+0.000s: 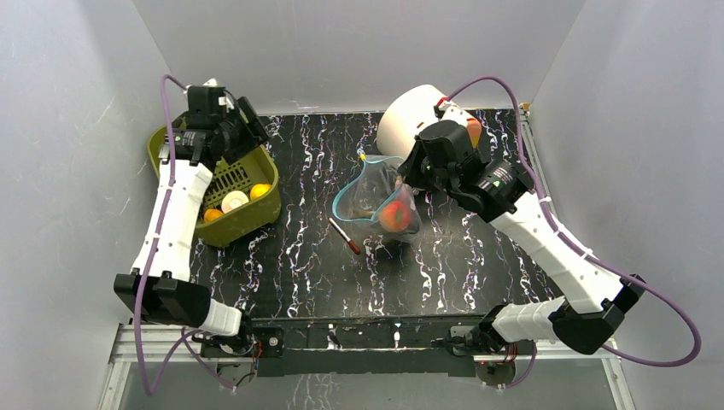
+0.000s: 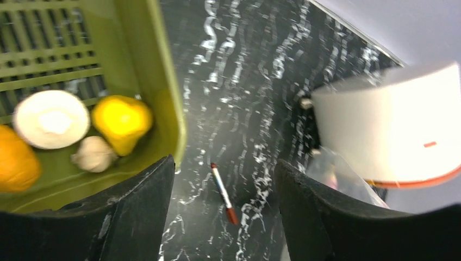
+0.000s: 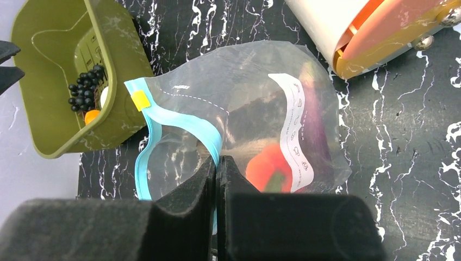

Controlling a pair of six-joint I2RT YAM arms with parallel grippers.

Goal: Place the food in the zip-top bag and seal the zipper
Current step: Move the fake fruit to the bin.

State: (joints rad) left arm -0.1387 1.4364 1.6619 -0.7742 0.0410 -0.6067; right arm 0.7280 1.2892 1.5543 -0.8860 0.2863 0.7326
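The clear zip-top bag [image 1: 380,198] [image 3: 239,119] stands open on the black marbled table. My right gripper [image 3: 217,163] [image 1: 408,181] is shut on its teal zipper [image 3: 182,122] at the right side of the mouth. Inside the bag lie a red-green peach [image 3: 269,171], a purple piece [image 3: 318,119] and a dark item. More food sits in the olive basket [image 1: 256,218] [image 2: 163,81]: a yellow fruit [image 2: 120,120], a white round piece [image 2: 51,119], a small pale ball [image 2: 93,154], an orange fruit [image 2: 16,166] and a grape cluster [image 3: 87,87]. My left gripper [image 1: 248,128] [image 2: 224,163] hangs open over the basket's right rim, holding nothing.
A thin red-tipped pen [image 1: 345,235] [image 2: 224,193] lies on the table between basket and bag. A white container with an orange rim [image 1: 410,115] [image 3: 369,32] lies on its side just behind the bag. Grey walls close in on three sides.
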